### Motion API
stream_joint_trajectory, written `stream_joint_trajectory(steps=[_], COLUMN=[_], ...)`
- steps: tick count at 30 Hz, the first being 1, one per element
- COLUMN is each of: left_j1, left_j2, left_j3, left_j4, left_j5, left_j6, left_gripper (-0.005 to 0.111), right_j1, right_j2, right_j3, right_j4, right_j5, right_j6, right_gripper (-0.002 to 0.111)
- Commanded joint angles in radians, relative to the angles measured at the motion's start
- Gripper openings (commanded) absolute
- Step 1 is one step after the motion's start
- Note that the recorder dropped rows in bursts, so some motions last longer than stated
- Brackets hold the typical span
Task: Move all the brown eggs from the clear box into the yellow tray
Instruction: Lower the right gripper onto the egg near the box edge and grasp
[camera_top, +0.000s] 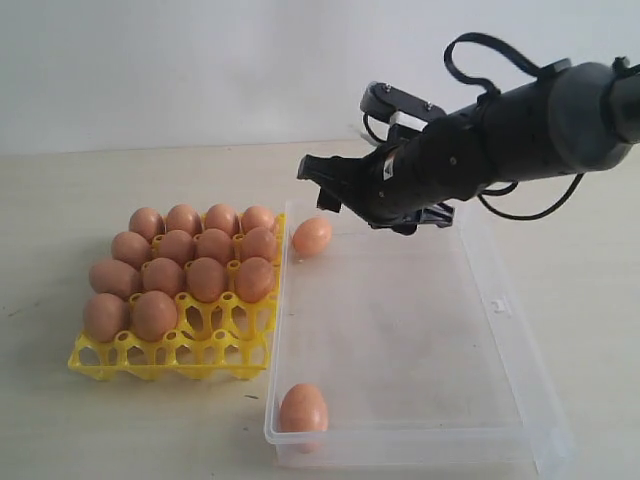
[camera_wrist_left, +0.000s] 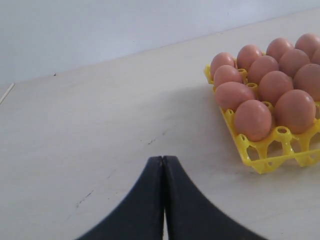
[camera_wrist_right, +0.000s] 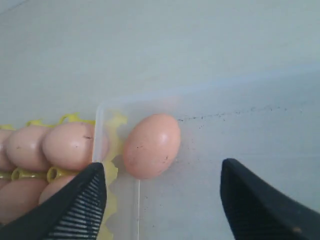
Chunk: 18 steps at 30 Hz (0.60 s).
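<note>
Fourteen brown eggs (camera_top: 176, 246) are counted in the yellow tray (camera_top: 170, 362), which is set on the left of the table (camera_top: 60, 200). Two cups at its near right are unfilled. Two more eggs are found in the clear box (camera_top: 400, 445), just right of the tray: the far egg (camera_top: 312, 236) in the far left corner against the wall, the near egg (camera_top: 303, 408) in the near left corner.

The right hand (camera_top: 322, 188) is held above the far egg, jaws wide apart, nothing gripped. The left hand (camera_wrist_left: 163, 162) is seen closed and unladen over bare table left of the tray.

Handling, as judged:
- The shell is thought light, rigid, smooth and brittle, so it is likely cracked by a hard squeeze and slipped by a loose one.
- The far egg is best taken across its widest middle, with the pads set on opposite sides.
- Little room for a finger is left by the corner wall.
</note>
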Motion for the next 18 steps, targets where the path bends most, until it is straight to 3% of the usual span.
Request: stream_joint_trajectory(steps=[1, 6, 18], left_j1=[0.002, 0.002, 0.002], left_j2=[-0.006, -0.006, -0.006], left_j3=[-0.004, -0.004, -0.004], left_j4=[0.0, 0.0, 0.0], left_j5=[-0.006, -0.006, -0.006], left_j6=[-0.005, -0.003, -0.005], left_gripper=[0.0, 0.0, 0.0], right_j1=[-0.004, -0.004, -0.004], right_j2=[0.056, 0.11, 0.179], right_j3=[0.001, -0.011, -0.14], right_j4=[-0.003, 0.024, 0.035], right_j5=[-0.072, -0.166, -0.061], right_j6=[0.077, 0.086, 0.086], right_gripper=[0.064, 0.064, 0.064])
